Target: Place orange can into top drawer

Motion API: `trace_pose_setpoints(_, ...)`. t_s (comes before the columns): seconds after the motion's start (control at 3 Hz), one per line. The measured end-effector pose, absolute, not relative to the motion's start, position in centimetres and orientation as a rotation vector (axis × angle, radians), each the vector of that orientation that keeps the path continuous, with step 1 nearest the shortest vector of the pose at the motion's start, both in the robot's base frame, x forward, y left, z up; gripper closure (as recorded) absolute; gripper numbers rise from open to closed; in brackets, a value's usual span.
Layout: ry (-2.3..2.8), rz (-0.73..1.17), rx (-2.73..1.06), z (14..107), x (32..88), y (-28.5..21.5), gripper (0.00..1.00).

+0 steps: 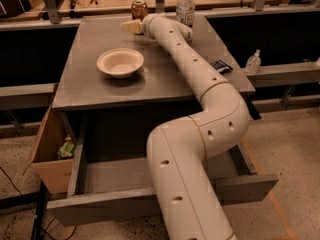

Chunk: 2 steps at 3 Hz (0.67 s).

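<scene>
The orange can point(139, 9) stands upright at the far edge of the grey table top point(165, 79), left of the clear water bottle point(185, 6). My gripper point(131, 26) is over the table at the can, with its open fingers on either side of it, holding nothing that I can see. The top drawer point(100, 211) is pulled out wide under the table top, near the bottom of the camera view. My arm point(200, 149) crosses over its middle and hides part of its inside. The part of the drawer floor that shows is bare.
A cream bowl point(120, 62) sits on the left middle of the table. A small dark packet point(220, 65) lies near the right edge. An open cardboard box point(47, 149) with green items hangs at the drawer's left. A small clear bottle point(253, 62) stands on the right ledge.
</scene>
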<state>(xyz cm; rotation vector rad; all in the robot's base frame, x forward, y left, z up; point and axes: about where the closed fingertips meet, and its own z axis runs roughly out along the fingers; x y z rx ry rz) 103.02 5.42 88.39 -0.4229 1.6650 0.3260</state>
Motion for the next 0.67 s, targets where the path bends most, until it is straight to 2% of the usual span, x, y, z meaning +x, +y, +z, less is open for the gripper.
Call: trace_pose_setpoints(0.67,1.59,0.362,-0.413,89.2,103.5,7.3,0.49)
